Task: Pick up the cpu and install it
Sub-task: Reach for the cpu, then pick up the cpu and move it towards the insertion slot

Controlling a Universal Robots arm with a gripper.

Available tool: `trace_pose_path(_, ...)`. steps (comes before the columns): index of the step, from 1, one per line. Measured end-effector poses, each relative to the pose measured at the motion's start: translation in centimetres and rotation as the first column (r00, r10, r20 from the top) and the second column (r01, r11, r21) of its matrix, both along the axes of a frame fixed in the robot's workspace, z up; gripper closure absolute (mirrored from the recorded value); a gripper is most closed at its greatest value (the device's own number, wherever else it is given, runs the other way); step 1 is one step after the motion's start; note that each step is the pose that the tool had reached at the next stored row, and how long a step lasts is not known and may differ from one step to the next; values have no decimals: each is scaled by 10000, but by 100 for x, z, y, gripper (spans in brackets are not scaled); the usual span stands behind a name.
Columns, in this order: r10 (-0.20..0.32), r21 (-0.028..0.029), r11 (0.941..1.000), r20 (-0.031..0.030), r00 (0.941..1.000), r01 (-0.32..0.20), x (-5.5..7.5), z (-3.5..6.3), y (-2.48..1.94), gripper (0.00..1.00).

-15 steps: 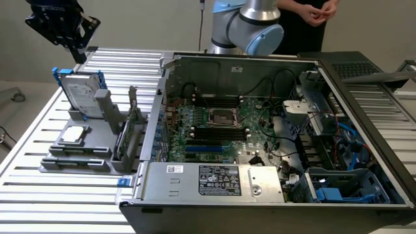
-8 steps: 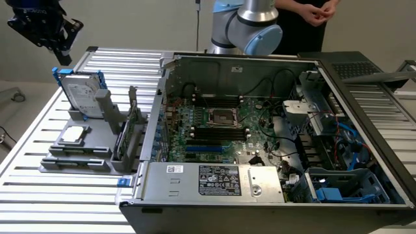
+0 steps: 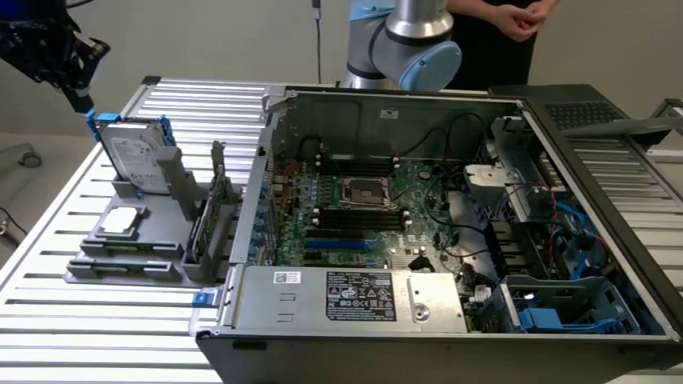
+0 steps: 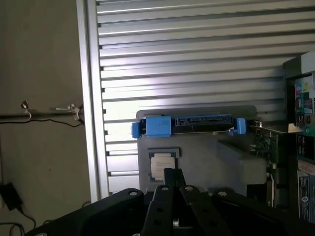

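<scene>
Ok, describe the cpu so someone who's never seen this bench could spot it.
To the exterior view's left of the open computer case, a grey holder sits on the slatted table. The cpu lies flat on it, just camera-side of the upright hard drive. It is the small silver square, far smaller than that drive.
</scene>
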State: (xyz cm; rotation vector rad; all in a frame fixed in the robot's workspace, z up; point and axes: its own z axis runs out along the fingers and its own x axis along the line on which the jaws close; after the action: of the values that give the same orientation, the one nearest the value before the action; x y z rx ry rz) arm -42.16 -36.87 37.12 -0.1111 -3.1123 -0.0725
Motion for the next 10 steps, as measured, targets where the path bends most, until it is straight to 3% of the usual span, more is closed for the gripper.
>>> trace_pose_path(5, 8, -3, 10000, -46, 10000, -8, -66, -42, 0, 89)
trace_pose_path(10, 7, -1, 10000, -46, 10000, -7, -66, -43, 0, 89)
